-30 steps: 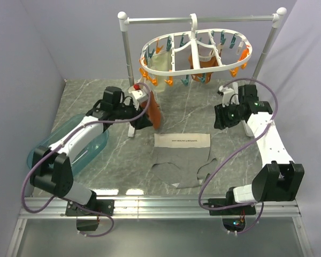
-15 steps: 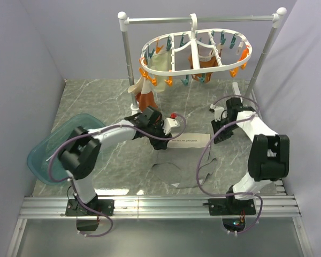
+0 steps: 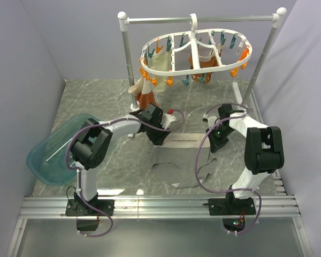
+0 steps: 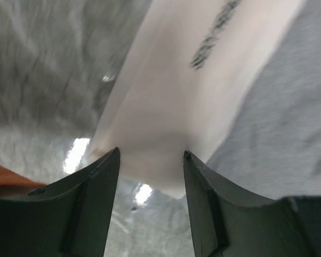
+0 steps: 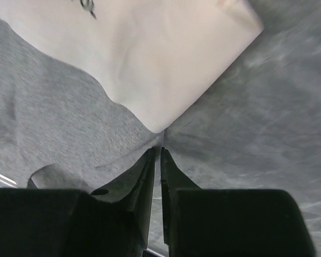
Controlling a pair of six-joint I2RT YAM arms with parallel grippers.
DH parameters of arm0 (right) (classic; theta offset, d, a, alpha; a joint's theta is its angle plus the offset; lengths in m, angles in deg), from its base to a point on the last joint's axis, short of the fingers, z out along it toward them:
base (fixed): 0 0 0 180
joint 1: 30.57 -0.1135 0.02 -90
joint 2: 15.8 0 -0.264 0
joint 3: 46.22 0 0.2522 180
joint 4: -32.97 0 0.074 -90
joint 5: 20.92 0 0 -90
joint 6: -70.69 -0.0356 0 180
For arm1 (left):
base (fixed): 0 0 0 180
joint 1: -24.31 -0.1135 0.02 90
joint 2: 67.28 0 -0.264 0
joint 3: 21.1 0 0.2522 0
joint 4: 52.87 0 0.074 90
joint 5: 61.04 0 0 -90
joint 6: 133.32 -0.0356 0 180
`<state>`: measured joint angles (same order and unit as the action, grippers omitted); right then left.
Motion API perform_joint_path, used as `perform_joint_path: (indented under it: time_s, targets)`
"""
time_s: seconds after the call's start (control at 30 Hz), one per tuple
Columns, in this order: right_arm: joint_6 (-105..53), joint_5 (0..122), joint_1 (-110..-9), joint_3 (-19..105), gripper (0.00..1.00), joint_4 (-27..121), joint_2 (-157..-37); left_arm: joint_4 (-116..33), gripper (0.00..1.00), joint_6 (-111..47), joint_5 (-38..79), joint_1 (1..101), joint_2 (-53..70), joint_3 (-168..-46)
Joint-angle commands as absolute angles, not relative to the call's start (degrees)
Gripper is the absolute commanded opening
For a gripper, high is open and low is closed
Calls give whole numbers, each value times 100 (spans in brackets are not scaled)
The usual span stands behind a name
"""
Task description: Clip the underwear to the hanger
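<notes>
Underwear (image 3: 177, 170): it lies flat on the table (image 3: 96, 101) between the two arms. Its cream waistband (image 3: 184, 140) faces the rail, and the grey part spreads toward us.
Left tool (image 4: 150, 155): it is released. The fingers stand apart over the left end of the waistband, with the cream cloth showing between them and not yet pinched.
Right tool (image 5: 160, 151): it is clenched, the fingers nearly together, with the tips at the right end where the cream band meets the grey. We cannot tell whether any cloth is caught there.
Hanger (image 3: 194, 45): it hangs from the silver rail stand (image 3: 203, 20), well apart from the underwear. Other garments are already pegged to it, and some of the orange and teal pegs (image 3: 168, 81) along the front rim look free.
Step in hand: we judge this to be the pickup, one tool at each end of the waistband.
Doing it well: we should lower the left tool until the band's edge sits deep between its fingers, then close firmly on the doubled band, not on the thin grey cloth. The right tool probably needs to open and take a fresh bite of the band. After that, we should lift both ends level so the band stays taut.
Risk: a shallow pinch may slip during the lift.
</notes>
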<state>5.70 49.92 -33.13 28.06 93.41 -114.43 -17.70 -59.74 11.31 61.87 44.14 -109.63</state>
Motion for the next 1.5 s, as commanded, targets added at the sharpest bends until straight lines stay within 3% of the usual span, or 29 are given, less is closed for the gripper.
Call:
perform_joint_path:
  time_s: [0.0,0.17,0.33,0.57,0.67,0.73,0.77,0.97,1.13,1.27,1.47]
  targets:
    - [706,5194,-3382,2599,17,9341,-11520,-1398,56,-5720,1516,6035,4531,-11133]
    - [793,5361,-3382,2511,18,9454,-11599,-994,56,-5861,1640,5991,4461,-11089]
    - [1022,4880,-3093,2606,21,9542,-10645,-1221,61,-6527,334,6008,3294,-10528]
    - [812,3262,-2012,3495,46,9614,-9105,-2056,70,-6582,-1285,6008,1002,-9605]
    - [610,2953,-1940,3557,59,9298,-8428,-2565,84,-6214,-1454,6061,263,-9042]
    - [460,2918,-1940,3548,68,8904,-7936,-3020,89,-5915,-1376,6105,-82,-8753]
    - [259,2909,-1940,3548,72,8762,-7778,-3241,99,-5774,-1140,6105,-362,-8699]
    - [-734,2515,-1949,3601,96,7382,-6828,-4779,99,-3990,574,6114,-857,-8830]
    - [-1525,2047,-2150,3943,99,6319,-6852,-4799,99,-3312,1630,5992,-488,-9417]
    - [-1641,2503,-3438,4988,99,6791,-7529,-5280,93,-3066,1516,5727,-294,-9332]
    - [-1912,2795,-4392,6035,99,6827,-8373,-7643,95,-3680,1211,5719,-225,-8409]
